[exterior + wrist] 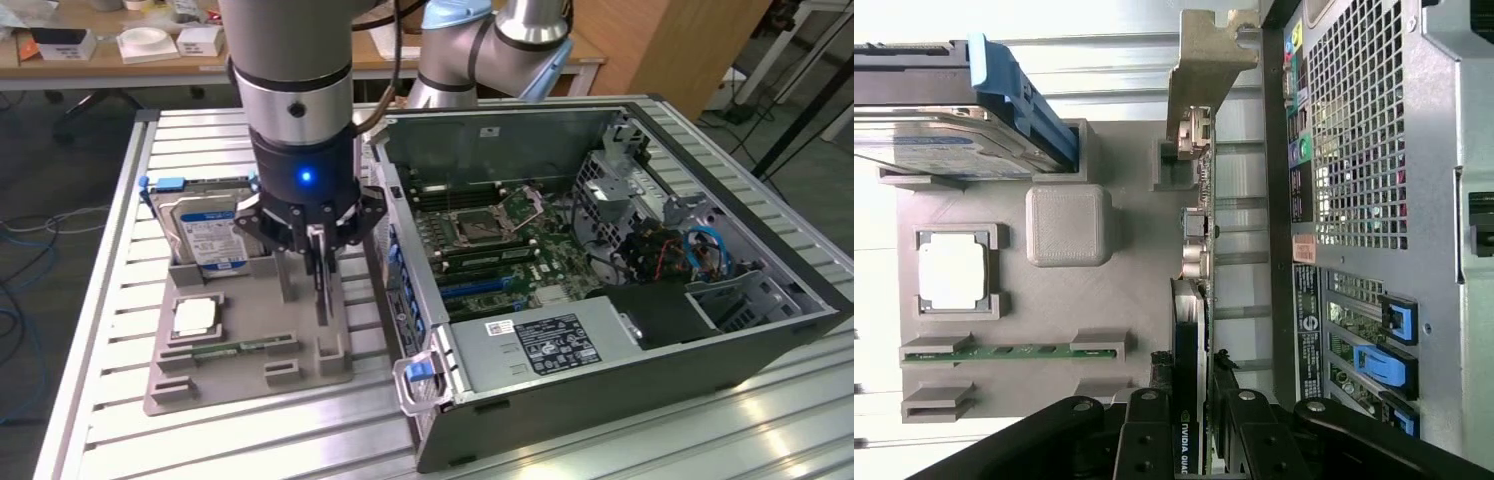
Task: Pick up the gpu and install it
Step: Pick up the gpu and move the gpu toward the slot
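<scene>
Plainly, in the exterior view the gripper [318, 265] hangs straight down over a grey parts tray [240, 385] on a slatted metal table [114, 330]. Its fingers are drawn in close, pinching the gpu [322, 295], which hangs on edge in the air above the tray's side nearest the open computer case [561, 410]. On the tray toward the exterior view's left, a blue-labelled hard drive [207, 235] stands upright. A square processor chip [196, 317] and a slim green memory stick [247, 347] lie nearer the camera. The case lies on its side just beside the tray, its motherboard [507, 240] exposed.

From the wrist view the gpu [1189, 330] is seen edge-on, running away from the gripper [1191, 415] along the tray [1139, 300], with its silver bracket [1206, 60] at the far end. One black finger [1146, 440] sits against each face of the card, with no gap visible. The hard drive [924, 150], the processor chip [952, 272] and the memory stick [1014, 351] sit in their own pockets. The case's perforated rear panel [1354, 150] lies close alongside the card.
</scene>
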Robot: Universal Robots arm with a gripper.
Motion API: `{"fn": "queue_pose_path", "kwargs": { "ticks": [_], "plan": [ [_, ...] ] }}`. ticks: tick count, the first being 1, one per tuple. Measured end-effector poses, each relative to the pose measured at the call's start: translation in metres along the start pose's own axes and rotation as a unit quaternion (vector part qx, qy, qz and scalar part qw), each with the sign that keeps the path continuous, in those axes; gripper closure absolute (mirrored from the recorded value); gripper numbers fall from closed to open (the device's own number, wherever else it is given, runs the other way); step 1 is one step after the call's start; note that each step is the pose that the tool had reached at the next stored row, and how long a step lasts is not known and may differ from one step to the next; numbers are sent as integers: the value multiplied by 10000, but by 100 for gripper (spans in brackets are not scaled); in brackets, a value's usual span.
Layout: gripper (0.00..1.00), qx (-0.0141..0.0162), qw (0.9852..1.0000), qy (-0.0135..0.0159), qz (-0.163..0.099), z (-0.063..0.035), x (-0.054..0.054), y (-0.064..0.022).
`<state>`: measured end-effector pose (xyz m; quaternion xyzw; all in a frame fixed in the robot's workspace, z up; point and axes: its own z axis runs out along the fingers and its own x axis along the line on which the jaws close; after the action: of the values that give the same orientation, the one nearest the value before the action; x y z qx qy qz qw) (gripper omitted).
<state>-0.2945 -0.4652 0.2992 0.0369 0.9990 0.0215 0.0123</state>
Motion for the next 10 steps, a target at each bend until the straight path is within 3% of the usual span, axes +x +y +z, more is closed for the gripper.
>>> {"fn": "queue_pose_path", "kwargs": {
  "ticks": [10],
  "plan": [
    [74, 0, 10000, 0, 0, -128, -3, 6]
  ]
}}
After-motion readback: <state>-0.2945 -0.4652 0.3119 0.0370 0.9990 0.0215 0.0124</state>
